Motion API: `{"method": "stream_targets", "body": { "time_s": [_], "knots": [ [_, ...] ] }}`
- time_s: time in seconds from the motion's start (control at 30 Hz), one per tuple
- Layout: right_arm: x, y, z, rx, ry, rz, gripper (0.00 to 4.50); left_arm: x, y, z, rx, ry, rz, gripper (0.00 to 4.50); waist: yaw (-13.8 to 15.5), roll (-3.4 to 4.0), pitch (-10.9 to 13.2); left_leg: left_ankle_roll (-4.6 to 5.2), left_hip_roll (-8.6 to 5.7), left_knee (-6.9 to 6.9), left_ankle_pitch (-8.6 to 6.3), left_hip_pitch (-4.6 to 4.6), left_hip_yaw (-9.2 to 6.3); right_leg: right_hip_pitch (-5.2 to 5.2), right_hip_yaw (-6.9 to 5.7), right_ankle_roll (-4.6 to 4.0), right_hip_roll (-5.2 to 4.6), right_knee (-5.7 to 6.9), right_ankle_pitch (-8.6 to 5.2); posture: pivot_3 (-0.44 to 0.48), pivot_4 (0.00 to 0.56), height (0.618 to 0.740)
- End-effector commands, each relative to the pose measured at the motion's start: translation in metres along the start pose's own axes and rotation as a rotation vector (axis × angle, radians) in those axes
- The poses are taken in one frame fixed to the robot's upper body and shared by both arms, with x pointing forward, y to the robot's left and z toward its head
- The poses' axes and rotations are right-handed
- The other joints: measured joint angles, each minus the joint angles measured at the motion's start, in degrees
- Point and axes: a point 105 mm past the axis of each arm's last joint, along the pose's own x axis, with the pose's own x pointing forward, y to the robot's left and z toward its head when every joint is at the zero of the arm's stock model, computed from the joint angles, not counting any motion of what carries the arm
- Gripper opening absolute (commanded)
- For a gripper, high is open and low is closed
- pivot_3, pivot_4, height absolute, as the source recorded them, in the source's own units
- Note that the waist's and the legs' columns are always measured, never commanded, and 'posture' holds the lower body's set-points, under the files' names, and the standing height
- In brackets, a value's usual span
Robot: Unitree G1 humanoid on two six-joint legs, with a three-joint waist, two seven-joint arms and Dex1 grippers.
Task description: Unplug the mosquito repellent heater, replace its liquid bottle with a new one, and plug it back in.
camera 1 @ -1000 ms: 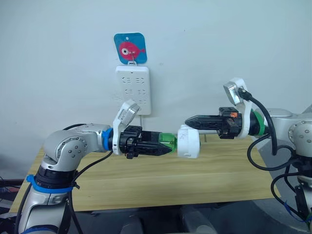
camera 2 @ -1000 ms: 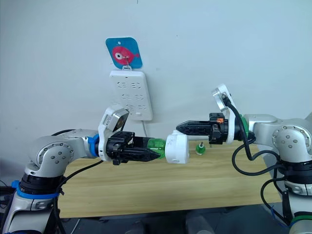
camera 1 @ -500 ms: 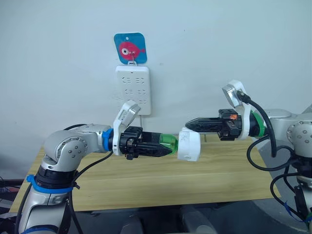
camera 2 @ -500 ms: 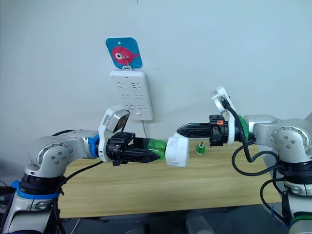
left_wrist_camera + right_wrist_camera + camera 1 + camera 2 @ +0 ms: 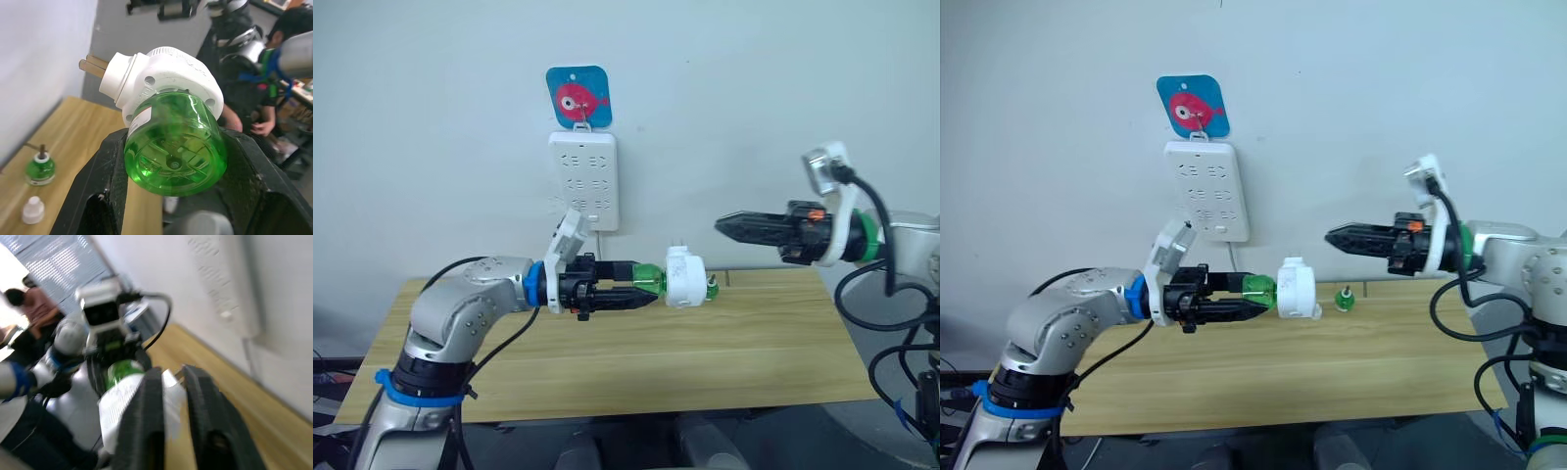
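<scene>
The left pincer (image 5: 641, 292) is clamped on a green liquid bottle (image 5: 649, 279) screwed into the mosquito repellent heater (image 5: 683, 277), held in the air above the bench (image 5: 607, 352) with its prongs pointing toward the wall. The right pincer (image 5: 722, 225) hangs well apart, fingers drawn nearly together and holding nothing. A second green bottle (image 5: 1343, 298) stands on the bench near the wall. The power strip (image 5: 583, 180) hangs below a fish sticker (image 5: 578, 97); no writing is readable.

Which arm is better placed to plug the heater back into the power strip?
Left, probably: the left gripper holds the green bottle with the heater on it, prongs towards the power strip; the right gripper is apart.
</scene>
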Motion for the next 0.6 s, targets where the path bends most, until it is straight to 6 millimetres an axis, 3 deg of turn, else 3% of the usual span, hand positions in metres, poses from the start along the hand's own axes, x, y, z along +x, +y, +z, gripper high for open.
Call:
{"method": "stream_targets", "body": {
  "time_s": [0.03, 0.2, 0.27, 0.4, 0.6],
  "knots": [
    [-0.020, -0.001, -0.003, 0.014, -0.078, -0.106, 2.23, 0.007, 0.002, 0.010, 0.112, -0.087, 0.084, 2.28, 0.06, 0.00, 0.00, 0.00, 0.00, 0.00, 0.00, -0.02, 0.02, -0.02, 0.02, 0.00, 0.00, 0.01, 0.00, -0.178, 0.065, 0.735],
    [-0.039, 0.009, -0.049, 0.174, -0.164, -0.255, 4.05, 0.019, 0.012, 0.013, 0.110, -0.231, 0.232, 2.28, 0.20, 0.05, -0.04, 0.04, -0.04, 0.03, -0.02, -0.03, 0.04, 0.02, 0.14, 0.01, 0.01, 0.04, 0.00, -0.200, 0.069, 0.735],
    [-0.041, 0.014, -0.060, 0.238, -0.206, -0.301, 4.48, 0.023, 0.013, 0.013, 0.102, -0.257, 0.256, 2.28, -0.04, 0.05, -0.07, 0.04, -0.06, 0.04, -0.02, 0.01, 0.02, 0.11, 0.15, 0.02, 0.01, 0.05, -0.01, -0.214, 0.070, 0.735],
    [-0.019, 0.032, -0.070, 0.355, -0.315, -0.310, 4.50, 0.032, 0.014, 0.014, 0.000, -0.323, 0.267, 2.28, -1.59, 0.27, -0.20, 0.06, -0.13, 0.07, 0.00, 0.05, 0.08, 0.14, 0.36, 0.36, 0.04, 0.07, -0.09, -0.242, 0.071, 0.735],
    [0.016, 0.030, -0.059, 0.424, -0.447, -0.325, 4.50, 0.039, 0.013, 0.023, -0.107, -0.374, 0.225, 2.28, -3.50, 0.42, -0.31, 0.59, -0.35, 0.04, 0.36, 0.06, 0.11, 0.18, 0.72, 0.51, 0.09, 0.08, -0.02, -0.256, 0.066, 0.735]
  ]
}}
